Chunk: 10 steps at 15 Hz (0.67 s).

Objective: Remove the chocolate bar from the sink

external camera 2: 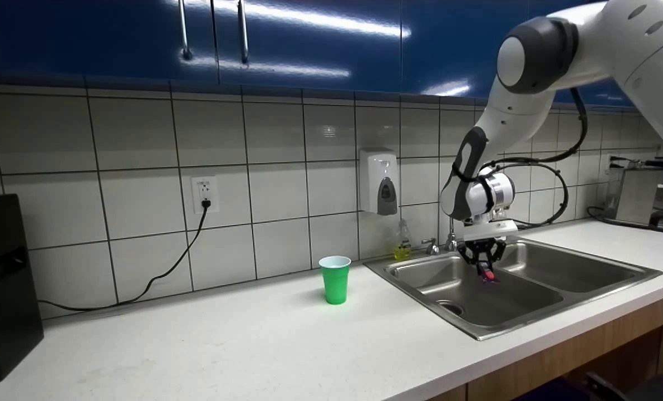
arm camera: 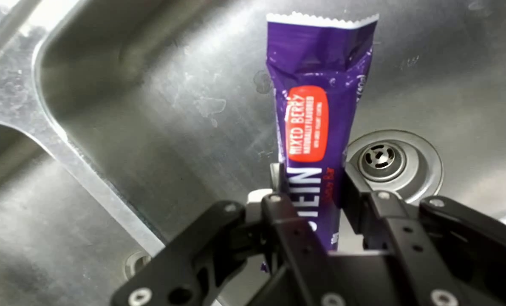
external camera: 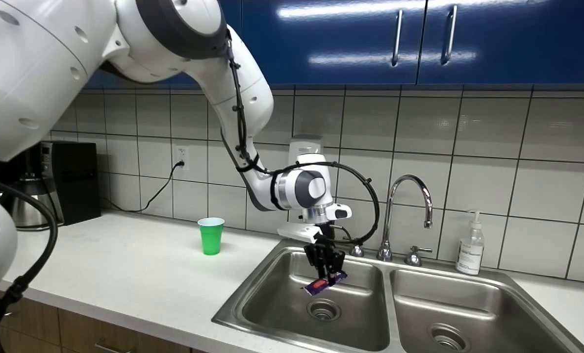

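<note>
The chocolate bar is a purple packet with a red patch; it shows in both exterior views [external camera: 316, 287] [external camera 2: 490, 277] and large in the wrist view [arm camera: 320, 63]. My gripper [external camera: 327, 280] is shut on it, with one finger on each long side; this shows in the wrist view [arm camera: 313, 182] too. The bar's lower end is partly hidden behind the fingers. The gripper [external camera 2: 484, 268] points down and holds the bar over a basin of the steel double sink [external camera: 387, 306], apparently raised off the floor. The sink rim also shows in an exterior view [external camera 2: 448, 318].
A green cup [external camera: 211, 238] [external camera 2: 335, 281] stands on the counter beside the sink. The chrome faucet [external camera: 388, 225] rises behind the basins. A soap bottle [external camera: 470, 251] stands at the back rim. A wall dispenser [external camera 2: 378, 181] and blue cabinets [external camera: 331, 44] are above.
</note>
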### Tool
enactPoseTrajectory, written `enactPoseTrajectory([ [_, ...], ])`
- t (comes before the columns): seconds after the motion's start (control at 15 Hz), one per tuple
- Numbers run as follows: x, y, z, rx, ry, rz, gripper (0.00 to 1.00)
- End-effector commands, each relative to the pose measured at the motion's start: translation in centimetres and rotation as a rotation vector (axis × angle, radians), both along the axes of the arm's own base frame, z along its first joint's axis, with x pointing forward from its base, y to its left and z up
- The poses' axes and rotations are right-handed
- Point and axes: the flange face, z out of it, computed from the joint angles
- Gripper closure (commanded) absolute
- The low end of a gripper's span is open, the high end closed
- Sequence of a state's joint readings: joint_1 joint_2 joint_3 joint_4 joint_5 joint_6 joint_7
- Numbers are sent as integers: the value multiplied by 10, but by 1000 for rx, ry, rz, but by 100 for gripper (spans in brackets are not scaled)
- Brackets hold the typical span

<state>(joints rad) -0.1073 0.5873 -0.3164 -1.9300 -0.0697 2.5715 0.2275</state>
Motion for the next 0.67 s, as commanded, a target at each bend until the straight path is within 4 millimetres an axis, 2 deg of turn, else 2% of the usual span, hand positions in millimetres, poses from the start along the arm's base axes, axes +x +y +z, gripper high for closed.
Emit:
enactPoseTrajectory([
  [0.0,-45,42,36,-40,2,159,90],
  [0.27,-72,100,48,-88,10,391,90],
  [0.6,-104,180,39,-104,19,683,90],
])
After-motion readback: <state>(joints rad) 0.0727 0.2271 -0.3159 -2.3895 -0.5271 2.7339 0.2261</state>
